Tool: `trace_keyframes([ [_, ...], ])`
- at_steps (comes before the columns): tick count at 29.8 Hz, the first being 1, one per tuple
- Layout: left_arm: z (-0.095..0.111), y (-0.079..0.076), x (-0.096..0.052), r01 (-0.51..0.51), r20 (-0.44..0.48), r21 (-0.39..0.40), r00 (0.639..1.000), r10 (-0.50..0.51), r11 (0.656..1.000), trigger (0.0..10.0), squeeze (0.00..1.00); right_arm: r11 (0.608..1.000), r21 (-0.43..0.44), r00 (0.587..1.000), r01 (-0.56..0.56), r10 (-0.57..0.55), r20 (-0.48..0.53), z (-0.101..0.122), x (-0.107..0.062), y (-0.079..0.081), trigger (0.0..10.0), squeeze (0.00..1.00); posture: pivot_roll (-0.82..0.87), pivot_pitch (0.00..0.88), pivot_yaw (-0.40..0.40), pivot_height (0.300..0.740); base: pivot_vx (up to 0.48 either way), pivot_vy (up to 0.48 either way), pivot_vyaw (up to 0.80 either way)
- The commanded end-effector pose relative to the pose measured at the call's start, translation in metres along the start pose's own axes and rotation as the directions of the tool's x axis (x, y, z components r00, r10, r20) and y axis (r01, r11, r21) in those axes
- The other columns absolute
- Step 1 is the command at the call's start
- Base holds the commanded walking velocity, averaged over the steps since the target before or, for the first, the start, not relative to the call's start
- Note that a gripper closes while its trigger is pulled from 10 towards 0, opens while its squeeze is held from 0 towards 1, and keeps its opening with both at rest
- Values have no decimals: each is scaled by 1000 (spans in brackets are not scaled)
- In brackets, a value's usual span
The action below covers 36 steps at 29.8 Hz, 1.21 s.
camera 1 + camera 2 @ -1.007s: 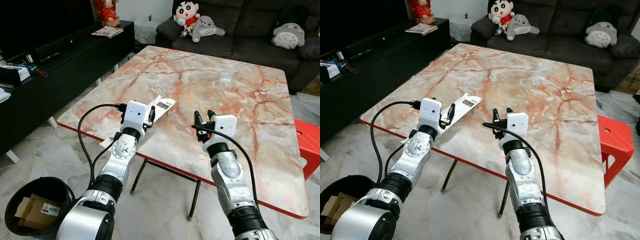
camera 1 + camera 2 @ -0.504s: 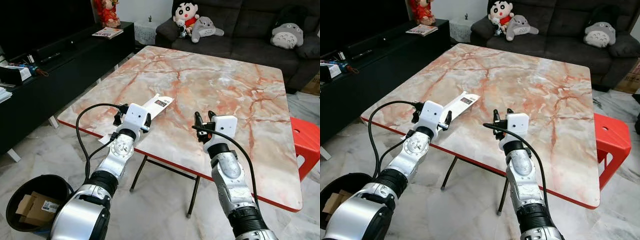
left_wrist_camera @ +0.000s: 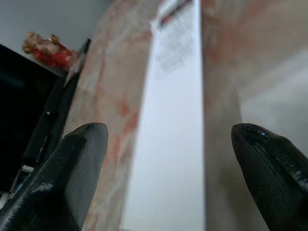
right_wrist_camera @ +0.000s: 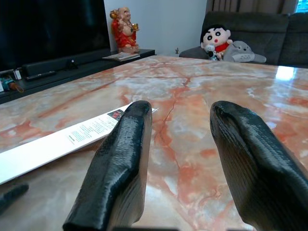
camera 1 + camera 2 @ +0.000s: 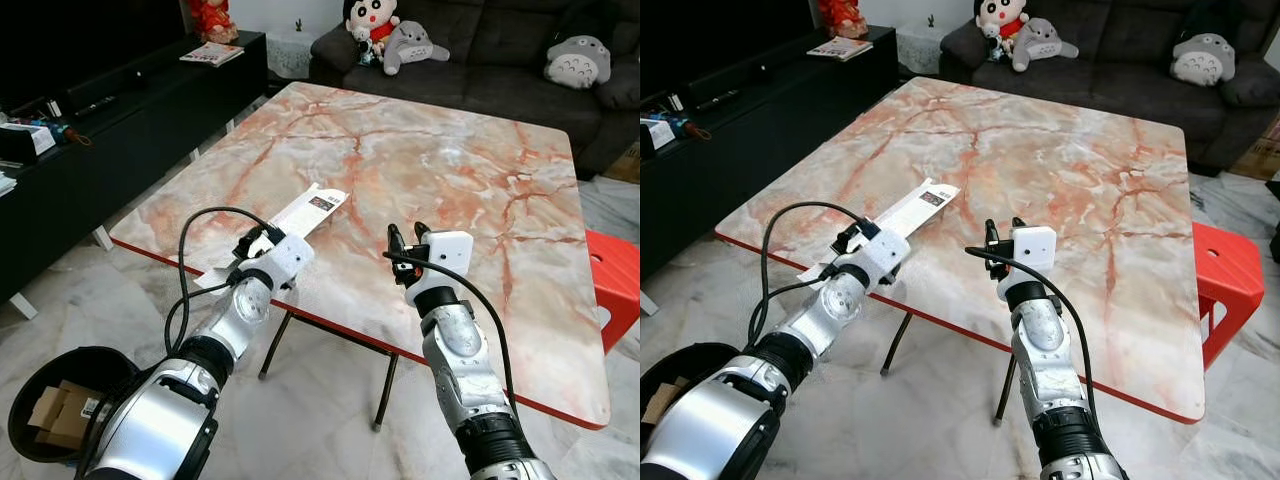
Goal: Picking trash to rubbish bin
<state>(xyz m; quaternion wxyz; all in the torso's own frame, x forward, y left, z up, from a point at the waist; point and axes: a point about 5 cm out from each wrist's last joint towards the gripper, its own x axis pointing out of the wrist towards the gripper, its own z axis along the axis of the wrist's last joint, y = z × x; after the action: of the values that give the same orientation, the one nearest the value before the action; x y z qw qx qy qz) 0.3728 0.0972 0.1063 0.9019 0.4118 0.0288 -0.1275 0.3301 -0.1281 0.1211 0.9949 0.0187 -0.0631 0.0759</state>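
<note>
A long flat white carton [image 5: 298, 213] lies on the marble table [image 5: 450, 150] near its left front edge, its near end jutting past the rim. My left gripper [image 5: 252, 240] is low at that near end. In the left wrist view its fingers [image 3: 77, 168] stand open on either side of the carton [image 3: 175, 110], apart from it. My right gripper [image 5: 405, 240] hovers open over the table's front edge, to the right of the carton, holding nothing. The black rubbish bin [image 5: 30, 385] stands on the floor at the lower left with cardboard inside.
A red stool [image 5: 618, 290] stands at the table's right side. A black TV cabinet [image 5: 110, 120] runs along the left, and a dark sofa [image 5: 500, 60] with plush toys sits behind the table. Marble floor lies between table and bin.
My left gripper has dropped lower over the carton's near end, its wrist turned over. The right arm has hardly moved. The camera shifted slightly.
</note>
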Motion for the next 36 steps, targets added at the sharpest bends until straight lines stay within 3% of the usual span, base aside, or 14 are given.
trace_keyframes([
  [1,2,2,2,-2,-9,46,1000,3,999,10000,0,1000,2,1000,-4,4,4,3,2,0,10000,0,66,52,-46,740,0,0,0],
  [3,0,1,2,2,-22,93,1000,0,996,10000,0,1000,3,1000,-4,4,4,3,1,0,10000,0,65,54,-46,740,0,0,0],
  [13,-9,6,1,-37,-90,164,995,52,986,10000,0,1000,6,1000,-6,6,2,3,1,0,10000,0,65,60,-46,740,0,0,0],
  [14,-9,6,1,-37,-94,166,994,53,985,9059,0,1000,6,1000,-6,6,1,2,1,0,10000,0,65,60,-46,740,0,0,0],
  [16,-10,6,1,-36,-99,164,994,53,986,9059,0,1000,6,1000,-6,6,1,2,1,0,10000,0,65,60,-46,740,0,0,0],
  [17,-11,7,1,-52,-104,166,992,70,985,0,0,1000,6,1000,-7,7,0,2,1,0,10000,0,65,61,-46,740,0,0,0],
  [36,-10,4,0,-37,-96,179,994,55,983,0,0,1000,7,1000,-6,6,-3,1,0,0,10000,0,66,60,-47,740,0,0,0],
])
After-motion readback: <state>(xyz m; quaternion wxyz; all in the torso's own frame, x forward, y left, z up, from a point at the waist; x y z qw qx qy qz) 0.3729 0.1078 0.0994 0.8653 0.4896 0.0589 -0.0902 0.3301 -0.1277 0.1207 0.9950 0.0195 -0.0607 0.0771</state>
